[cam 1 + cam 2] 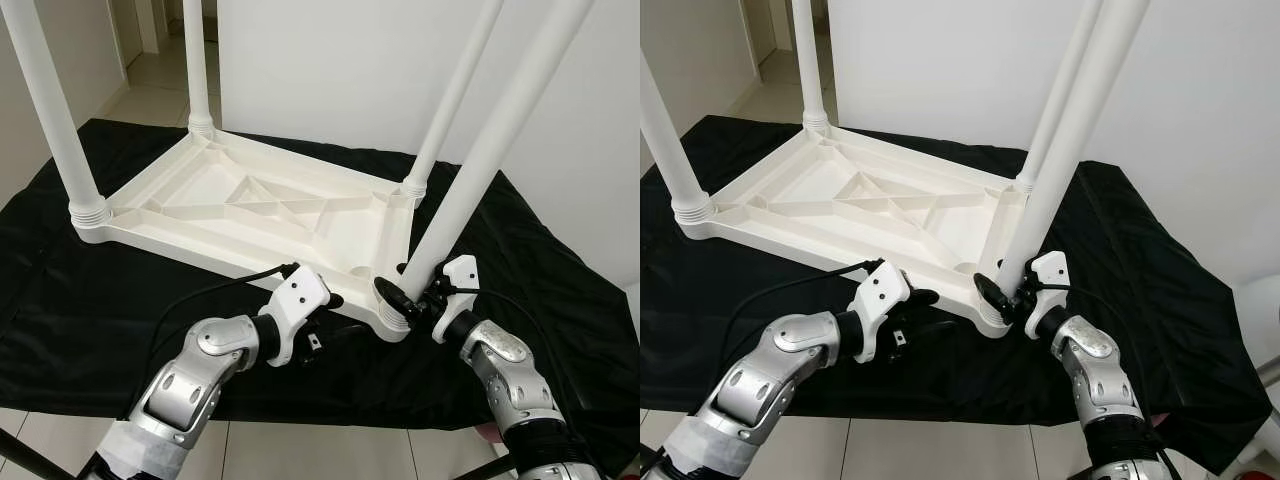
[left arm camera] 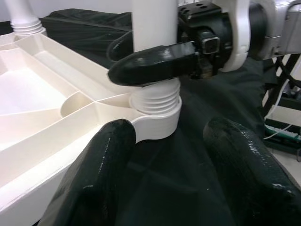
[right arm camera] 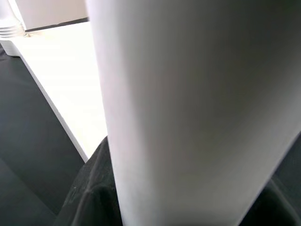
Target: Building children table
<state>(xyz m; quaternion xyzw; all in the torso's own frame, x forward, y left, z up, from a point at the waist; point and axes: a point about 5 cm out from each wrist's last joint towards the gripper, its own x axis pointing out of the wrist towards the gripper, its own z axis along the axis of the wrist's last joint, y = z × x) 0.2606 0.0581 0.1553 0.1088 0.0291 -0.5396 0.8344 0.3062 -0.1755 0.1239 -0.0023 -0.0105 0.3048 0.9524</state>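
I see the white tabletop lying upside down on a black cloth, ribbed underside up, with a leg standing in each of its four corner sockets. The near-right leg leans in its threaded socket, at the tabletop corner closest to the robot. My right gripper is pinched on that leg just above the socket, one black finger wrapped across its front. My left gripper hovers beside the tabletop's near edge, just short of that same corner, its fingers spread apart over the cloth, touching nothing.
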